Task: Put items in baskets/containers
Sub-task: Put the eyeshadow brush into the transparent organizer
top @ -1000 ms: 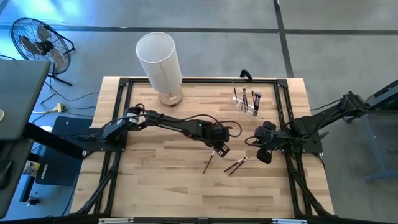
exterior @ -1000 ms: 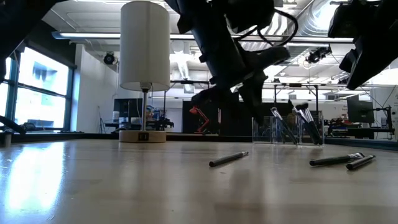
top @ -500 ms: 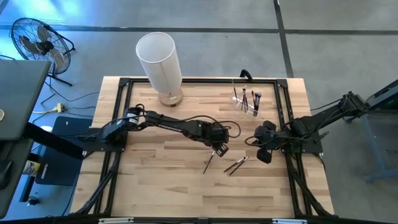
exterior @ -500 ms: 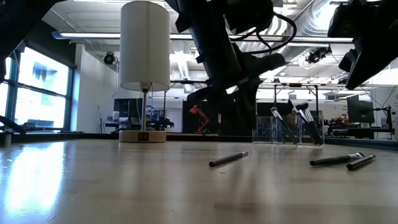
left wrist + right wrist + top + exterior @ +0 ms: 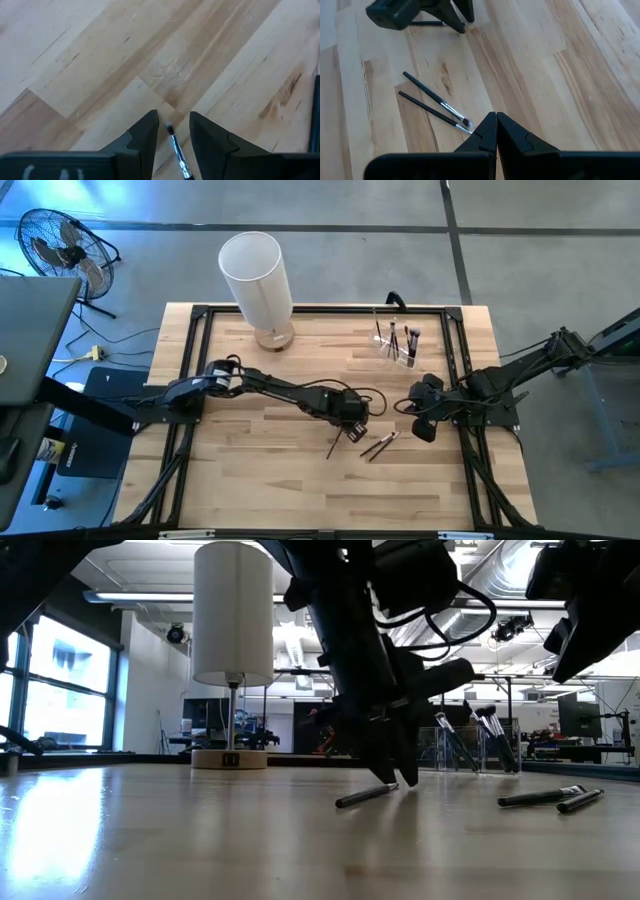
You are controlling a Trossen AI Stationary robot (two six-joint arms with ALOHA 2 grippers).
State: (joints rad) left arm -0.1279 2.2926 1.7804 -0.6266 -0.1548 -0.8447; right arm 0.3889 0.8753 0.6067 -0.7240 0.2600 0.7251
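One thin dark makeup brush lies alone on the wood. My left gripper is down at the table over it, open. Its fingers stand on either side of the brush's bristle end, with a gap on both sides. Two more brushes lie side by side just right of it. My right gripper hovers shut beyond them. The clear holder has several brushes standing in it. The tall white cylinder stands on its tan wooden base at the far edge.
A black frame runs round the tabletop. Bare wood lies left of the brushes and toward the near edge. A fan and a grey case sit off the table's left side.
My left gripper has dropped from above the table down to the single brush, its fingertips now at the table on either side of the bristle end. The brushes have not moved.
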